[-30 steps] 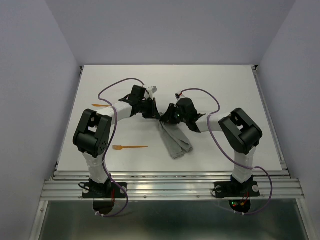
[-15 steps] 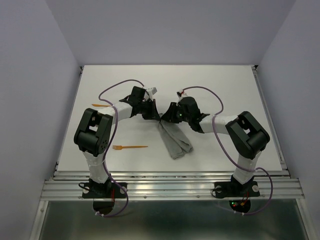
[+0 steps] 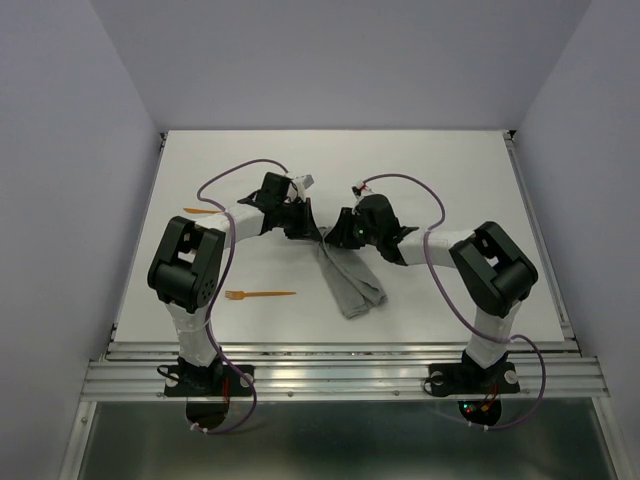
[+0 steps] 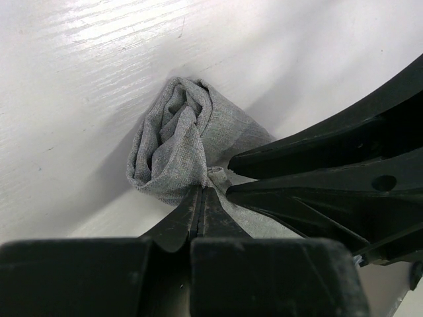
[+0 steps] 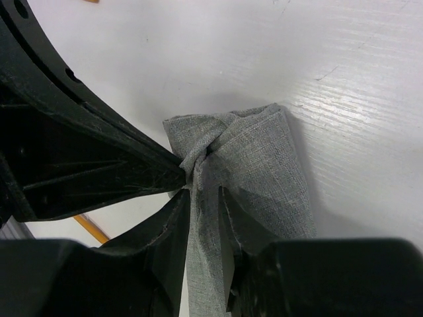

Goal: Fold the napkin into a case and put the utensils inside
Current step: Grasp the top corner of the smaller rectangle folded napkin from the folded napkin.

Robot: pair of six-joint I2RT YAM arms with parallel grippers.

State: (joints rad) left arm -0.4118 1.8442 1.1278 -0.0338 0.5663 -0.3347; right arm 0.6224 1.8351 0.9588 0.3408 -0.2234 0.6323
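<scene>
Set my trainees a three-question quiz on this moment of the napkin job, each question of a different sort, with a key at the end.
1. True or false: the left gripper is shut on the napkin.
2. Fill in the gap: the grey cloth runs ____ the fingers of the right gripper.
3. The fork lies: A) inside the napkin; B) on the table, to the left of the napkin; C) in a gripper.

Key: 1 true; 2 between; 3 B.
</scene>
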